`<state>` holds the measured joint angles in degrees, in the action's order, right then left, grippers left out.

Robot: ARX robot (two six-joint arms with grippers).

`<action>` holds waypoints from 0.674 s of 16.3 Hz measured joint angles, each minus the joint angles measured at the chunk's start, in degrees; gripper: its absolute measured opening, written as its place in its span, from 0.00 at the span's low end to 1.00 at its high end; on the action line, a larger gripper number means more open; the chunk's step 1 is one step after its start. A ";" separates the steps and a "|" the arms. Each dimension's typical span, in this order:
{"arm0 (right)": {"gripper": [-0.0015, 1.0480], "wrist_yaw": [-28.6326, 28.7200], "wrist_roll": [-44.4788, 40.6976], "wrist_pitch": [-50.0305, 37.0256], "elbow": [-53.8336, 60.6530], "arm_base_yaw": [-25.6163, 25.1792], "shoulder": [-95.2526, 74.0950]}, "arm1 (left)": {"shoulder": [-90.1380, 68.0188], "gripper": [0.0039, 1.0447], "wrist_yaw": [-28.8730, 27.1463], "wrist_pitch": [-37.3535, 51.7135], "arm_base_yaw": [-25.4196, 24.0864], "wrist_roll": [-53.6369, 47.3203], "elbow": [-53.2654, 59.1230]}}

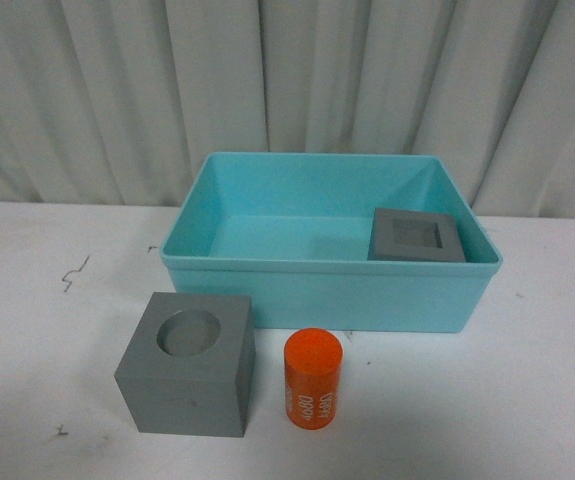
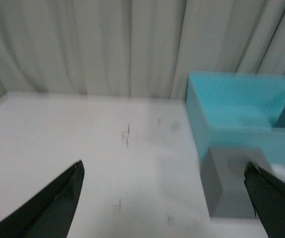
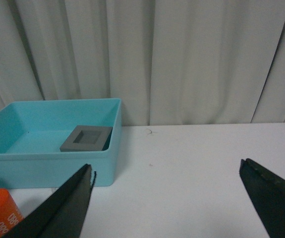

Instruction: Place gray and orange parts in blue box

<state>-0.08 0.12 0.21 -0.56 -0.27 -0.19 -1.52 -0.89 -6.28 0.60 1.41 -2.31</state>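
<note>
Gray cube (image 1: 189, 365), orange cylinder (image 1: 313, 379) stand before blue box (image 1: 327, 290); left gripper (image 2: 164, 166) and right gripper (image 3: 165, 166) gape wide

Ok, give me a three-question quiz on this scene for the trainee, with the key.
1. True or false: the cylinder stands inside the box.
2. The cube in the box has which recess? A) round B) square C) none
3. What state are the left gripper and right gripper in?

Key
1. False: it stands on the table, beside the round-recess cube.
2. B
3. Both open, holding nothing.
</note>
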 joint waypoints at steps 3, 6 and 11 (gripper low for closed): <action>0.93 -0.02 0.02 0.04 0.00 0.00 -0.02 | -16.98 0.94 -2.80 -13.70 8.85 11.32 -14.38; 0.94 0.00 0.02 0.00 0.00 0.00 -0.02 | -36.35 0.94 -1.51 3.61 12.83 12.74 -21.68; 0.94 0.00 0.02 -0.02 0.00 0.00 -0.02 | -79.19 0.94 1.42 16.61 19.12 14.60 -35.85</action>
<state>-0.08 0.14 0.19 -0.56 -0.27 -0.21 -80.71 0.54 10.33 19.73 16.01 -38.15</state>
